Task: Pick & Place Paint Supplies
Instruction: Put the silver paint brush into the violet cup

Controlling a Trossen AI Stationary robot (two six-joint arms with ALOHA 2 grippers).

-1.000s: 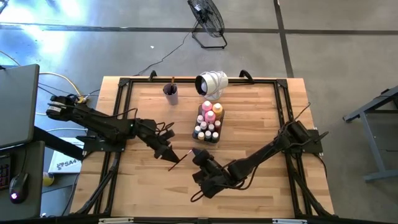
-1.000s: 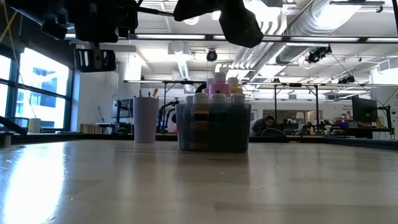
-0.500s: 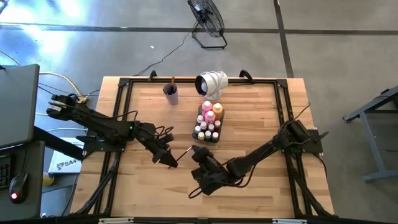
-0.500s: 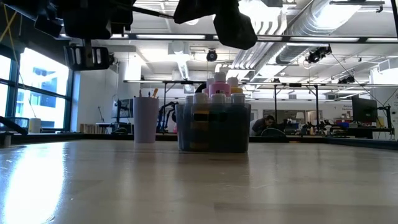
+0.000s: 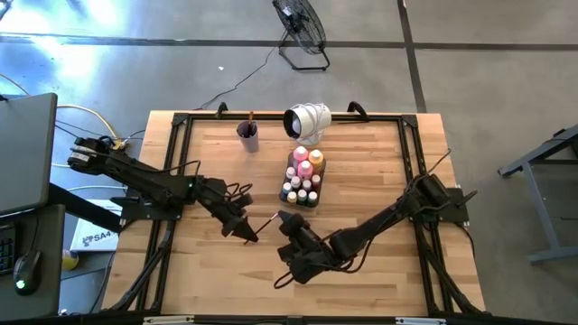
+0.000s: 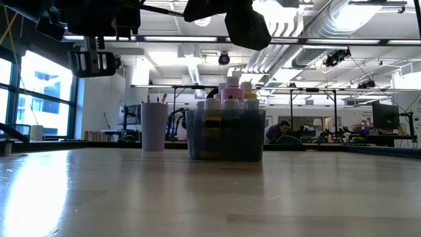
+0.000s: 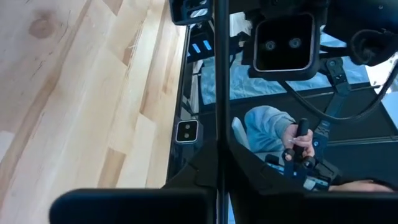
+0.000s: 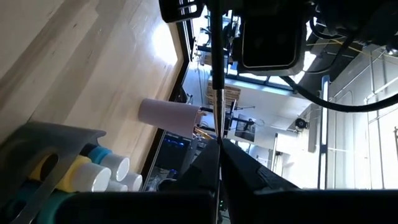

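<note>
1. Both grippers pinch one paintbrush [image 5: 267, 222] above the table [image 5: 379, 162]: left gripper [image 5: 250, 235] closed on one end, right gripper [image 5: 285, 219] closed on the other.
2. At 12 o'clock from them stands the tray [image 5: 303, 200] of paint bottles [image 5: 301, 153]; the purple cup [image 5: 247, 135] at 11.
3. Only the left wrist view shows a person's hand [image 7: 296, 138].

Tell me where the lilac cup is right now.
In the high view the lilac cup stands upright near the table's far edge, left of centre, a brush handle poking from it, left of the white lamp and beyond the tray of paint bottles.
</note>
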